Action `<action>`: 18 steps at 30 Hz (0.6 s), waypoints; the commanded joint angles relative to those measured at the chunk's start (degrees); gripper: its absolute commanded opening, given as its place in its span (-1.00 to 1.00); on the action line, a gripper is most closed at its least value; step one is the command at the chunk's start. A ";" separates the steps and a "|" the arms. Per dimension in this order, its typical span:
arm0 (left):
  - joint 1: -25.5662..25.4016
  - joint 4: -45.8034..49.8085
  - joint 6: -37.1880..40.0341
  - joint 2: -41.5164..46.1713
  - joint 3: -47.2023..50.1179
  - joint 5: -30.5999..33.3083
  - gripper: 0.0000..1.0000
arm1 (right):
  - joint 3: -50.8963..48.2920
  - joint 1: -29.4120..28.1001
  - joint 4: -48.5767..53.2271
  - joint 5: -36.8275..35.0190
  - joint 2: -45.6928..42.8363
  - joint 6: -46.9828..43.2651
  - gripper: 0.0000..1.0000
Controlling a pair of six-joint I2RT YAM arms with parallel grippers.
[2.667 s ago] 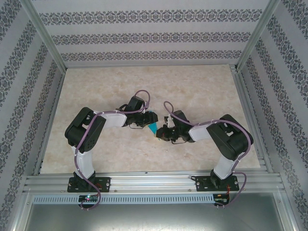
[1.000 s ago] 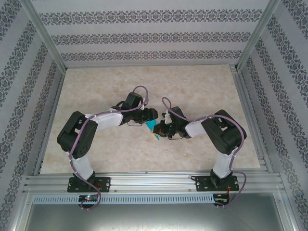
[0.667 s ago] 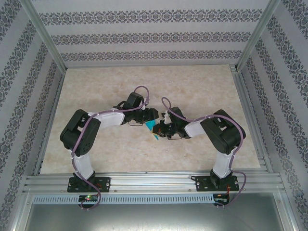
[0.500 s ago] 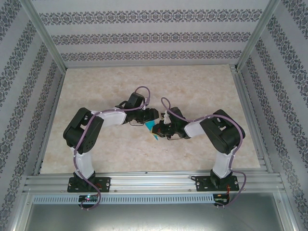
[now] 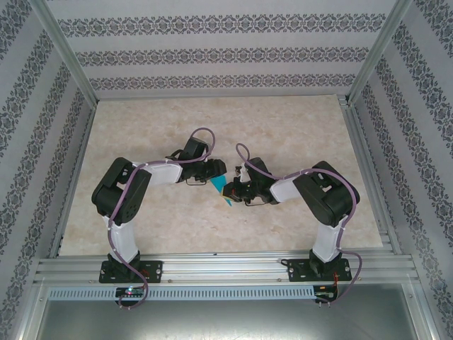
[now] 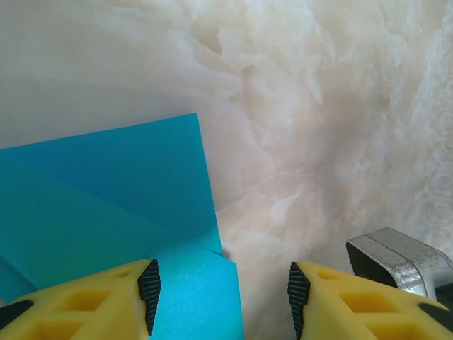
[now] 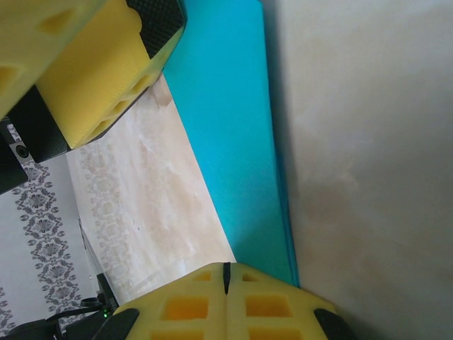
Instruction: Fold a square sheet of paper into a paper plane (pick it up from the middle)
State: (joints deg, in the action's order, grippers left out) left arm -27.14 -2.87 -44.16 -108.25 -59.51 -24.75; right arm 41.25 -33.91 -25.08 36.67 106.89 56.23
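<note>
Currently logging the sheet of paper (image 5: 221,188) near the middle of the table (image 5: 297,134), a shade toward 6 o'clock in the top view. It is teal-blue, folded to a narrow wedge, tip pointing roughly 5 o'clock. The left gripper (image 6: 221,303) sits at the paper's 10 o'clock and the right gripper (image 7: 226,282) at its 3 o'clock, close together with the paper between them. Left wrist view: my yellow fingers (image 6: 78,308) stand apart, with bare marbled table showing in the gap. Overlapping folded layers of the sheet fill the 9 o'clock side, and one corner reaches in beside the black pad of the 9 o'clock finger. They grip nothing that I can see. Right wrist view: fingers pressed together, seam closed. The paper runs as a long teal strip from 12 o'clock down to the fingertips and meets them. Whether the tips pinch the sheet or only bear on it, I cannot tell. One yellow finger of the left gripper shows at 11 o'clock there, just beside the strip. Against half a second ago, the left gripper has backed slightly toward 9 o'clock, exposing more teal, and the right gripper has barely shifted. Against the oldest frame, the right elbow has swung in toward centre, and the paper lies in about the same spot.
</note>
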 commanded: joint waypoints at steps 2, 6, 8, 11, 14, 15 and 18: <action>1.32 0.48 -0.03 -0.11 0.67 2.22 0.08 | -1.53 -1.19 9.72 -4.40 3.59 -1.31 -0.96; 2.57 3.01 0.21 0.11 0.70 3.82 0.06 | -1.78 -1.20 10.41 -4.79 3.06 -1.48 -0.99; 3.27 4.14 0.39 -0.40 0.51 4.29 0.06 | -1.84 -1.28 10.90 -5.01 2.96 -1.57 -1.00; 4.55 4.13 0.26 -1.39 0.33 4.29 0.06 | -1.76 -1.49 10.97 -4.59 2.81 -1.88 -1.00; 5.99 3.68 0.26 -2.15 -0.11 3.66 0.05 | -1.62 -1.75 11.43 -4.33 2.54 -2.25 -1.00; 6.52 3.58 0.34 -2.16 -0.15 3.73 0.05 | -1.70 -1.77 11.71 -4.37 2.45 -2.41 -1.00; 8.28 4.20 0.93 -2.31 -0.67 3.45 0.05 | -1.64 -1.77 11.91 -4.06 2.53 -2.62 -1.00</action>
State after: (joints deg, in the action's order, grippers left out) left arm -22.41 -1.69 -44.16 -108.51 -59.48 -25.50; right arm 41.89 -34.52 -23.88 35.88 106.87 55.31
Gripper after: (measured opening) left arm 0.527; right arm 0.055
